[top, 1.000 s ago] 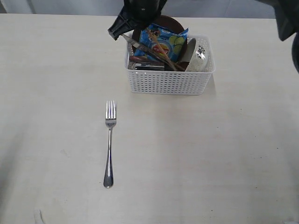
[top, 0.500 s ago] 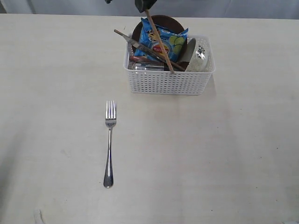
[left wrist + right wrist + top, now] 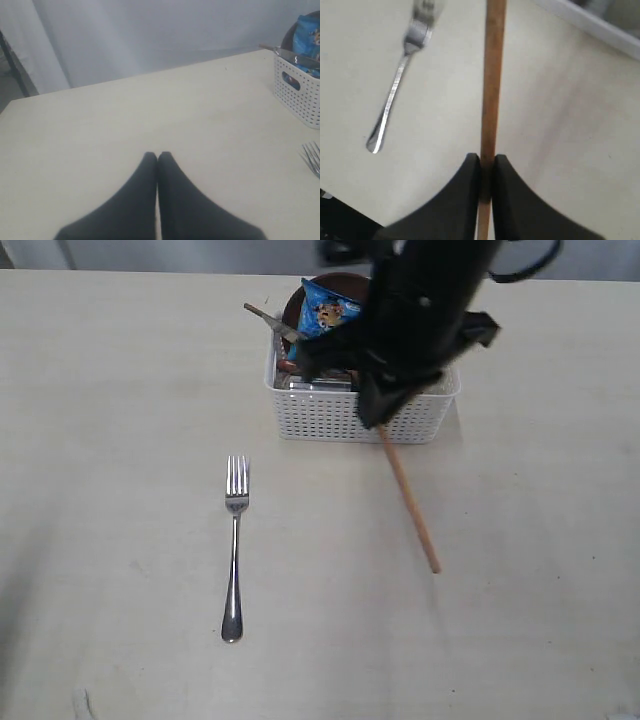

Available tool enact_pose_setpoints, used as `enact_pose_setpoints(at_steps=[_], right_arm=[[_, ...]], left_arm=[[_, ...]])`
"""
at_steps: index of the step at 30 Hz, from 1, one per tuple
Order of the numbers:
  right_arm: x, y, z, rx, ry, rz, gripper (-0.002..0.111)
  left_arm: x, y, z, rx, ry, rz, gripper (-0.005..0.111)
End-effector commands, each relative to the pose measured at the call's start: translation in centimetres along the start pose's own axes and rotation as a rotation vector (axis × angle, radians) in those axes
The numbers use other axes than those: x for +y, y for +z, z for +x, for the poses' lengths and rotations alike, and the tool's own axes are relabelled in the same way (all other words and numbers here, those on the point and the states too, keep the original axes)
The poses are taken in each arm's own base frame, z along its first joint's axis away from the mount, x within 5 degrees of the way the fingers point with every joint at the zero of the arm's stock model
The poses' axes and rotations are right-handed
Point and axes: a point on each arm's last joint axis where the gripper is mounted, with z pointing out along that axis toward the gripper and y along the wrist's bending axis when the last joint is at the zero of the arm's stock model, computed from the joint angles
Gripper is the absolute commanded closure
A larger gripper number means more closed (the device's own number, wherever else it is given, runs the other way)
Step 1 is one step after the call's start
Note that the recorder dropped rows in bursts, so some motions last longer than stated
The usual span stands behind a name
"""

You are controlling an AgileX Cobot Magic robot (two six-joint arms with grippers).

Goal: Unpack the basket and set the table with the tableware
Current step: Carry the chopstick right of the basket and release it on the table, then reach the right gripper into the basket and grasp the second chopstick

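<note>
My right gripper is shut on a wooden chopstick. In the exterior view its black arm covers much of the white basket, and the chopstick slants down from the gripper over the table in front of the basket. A steel fork lies left of it, handle toward the near edge. A knife and a brown plate stick out of the basket; the bowl is hidden. My left gripper is shut and empty above bare tabletop, well apart from the basket.
A blue chips bag stands in the basket against the plate. The fork tines show at the edge of the left wrist view. A grey wall rises behind the table's far edge.
The right arm has swung level toward the near edge across the basket, carrying the chopstick out of it. The chopstick's free end now hangs over the table in front of the basket.
</note>
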Motion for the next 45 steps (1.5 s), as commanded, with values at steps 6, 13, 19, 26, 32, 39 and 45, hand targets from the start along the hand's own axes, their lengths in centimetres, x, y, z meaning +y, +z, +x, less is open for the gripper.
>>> enact_pose_setpoints(at_steps=[6,13,19,26,32,39,45], right_arm=[[-10.2,3.5,6.3,0.088,0.344,0.055,0.109],[-12.9,7.5,6.5,0.078,0.330,0.086,0.105],[-13.6,7.7,5.7,0.058,0.272,0.135,0.063],[-6.7,-0.6,-1.9,-0.357,-0.006,0.138,0.066],[-2.1,3.6,-10.0,-0.253,-0.125,0.099,0.070],[-0.9,8.9,-14.0,-0.229,-0.304,0.196,0.069],[-1.2,9.9,-14.5,-0.255,-0.387,0.353,0.069]], left_arm=[[0.0,0.0,0.0,-0.008,-0.016,-0.002,0.107],[0.0,0.0,0.0,-0.008,-0.016,-0.002,0.107],[0.0,0.0,0.0,-0.008,-0.016,-0.002,0.107],[0.0,0.0,0.0,-0.008,-0.016,-0.002,0.107],[0.0,0.0,0.0,-0.008,-0.016,-0.002,0.107],[0.0,0.0,0.0,-0.008,-0.016,-0.002,0.107],[0.0,0.0,0.0,-0.008,-0.016,-0.002,0.107]])
